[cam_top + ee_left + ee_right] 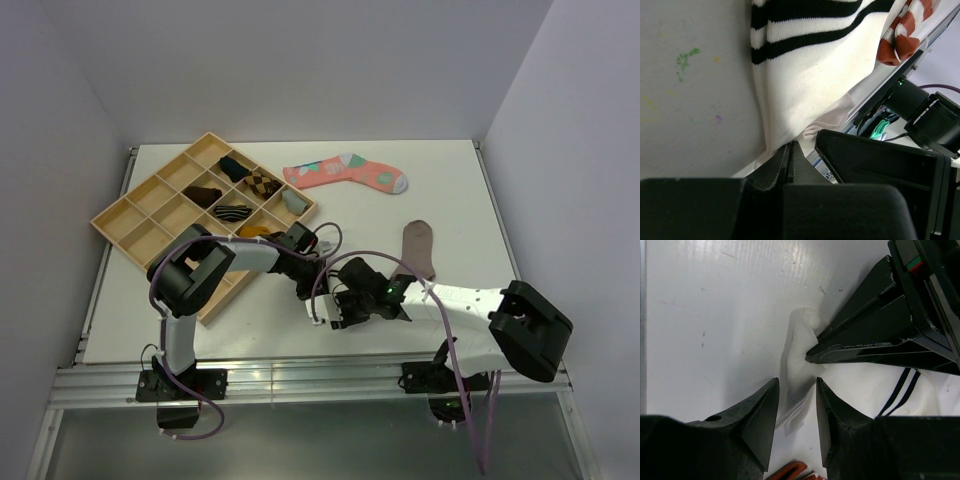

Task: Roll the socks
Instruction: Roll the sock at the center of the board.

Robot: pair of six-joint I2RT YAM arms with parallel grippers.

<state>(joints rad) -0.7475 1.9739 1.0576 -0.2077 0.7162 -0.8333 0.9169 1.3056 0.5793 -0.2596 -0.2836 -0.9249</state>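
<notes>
Two sets of jaws met at the white sock (805, 75) on the bench (715, 315): the left jaws were pressed together, pinching its plain fabric away from the dark stripes, while the right jaws stood spread, straddling a fold of the same sock. The taupe sock (418, 250) lay just beside, and a red-striped cloth near the white one.

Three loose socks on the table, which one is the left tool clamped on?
The white fabric ankle sock with black cuff stripes: the left tool is shut on its edge. The taupe-brown sock and coral-pink patterned sock lie outside its grip.
</notes>
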